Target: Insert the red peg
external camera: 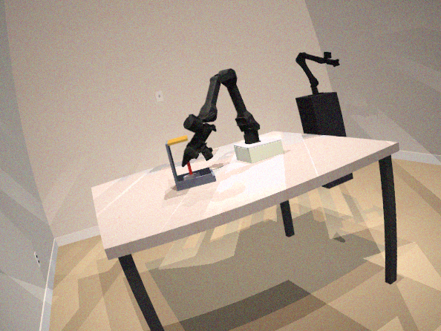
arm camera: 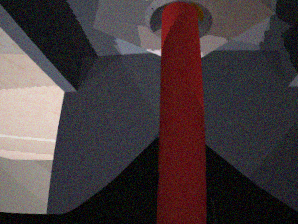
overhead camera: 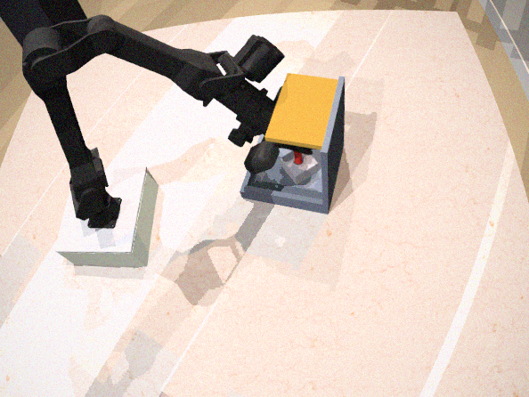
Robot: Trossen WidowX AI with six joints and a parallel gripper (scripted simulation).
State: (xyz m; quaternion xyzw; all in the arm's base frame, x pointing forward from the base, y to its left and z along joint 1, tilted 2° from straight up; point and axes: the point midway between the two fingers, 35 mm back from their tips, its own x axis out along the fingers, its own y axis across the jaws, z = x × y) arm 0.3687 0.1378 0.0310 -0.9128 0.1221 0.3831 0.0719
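The gripper (overhead camera: pixel 305 150) (external camera: pixel 185 163) (arm camera: pixel 182 155) is shut on the red peg (overhead camera: pixel 298 157) (external camera: pixel 190 168) (arm camera: pixel 181 100), below the yellow roof (overhead camera: pixel 305 109) (external camera: pixel 177 140). The peg is nearly upright, with a long part showing between the fingers and the block (overhead camera: pixel 297 174) (arm camera: pixel 120 17). Its lower end is at the hole's ring (arm camera: pixel 155 21) in the wrist view. I cannot tell whether the tip is just over the hole or slightly inside it. The fingertips are partly hidden under the roof in the top view.
The grey-blue box (overhead camera: pixel 285 199) (external camera: pixel 197 181) has a low rim and a tall back wall (overhead camera: pixel 337 151) (external camera: pixel 171 161) that carries the roof. The gripper's body is close to the roof's front edge. The arm's pale base block (overhead camera: pixel 142 222) (external camera: pixel 266 151) stands apart from the box.
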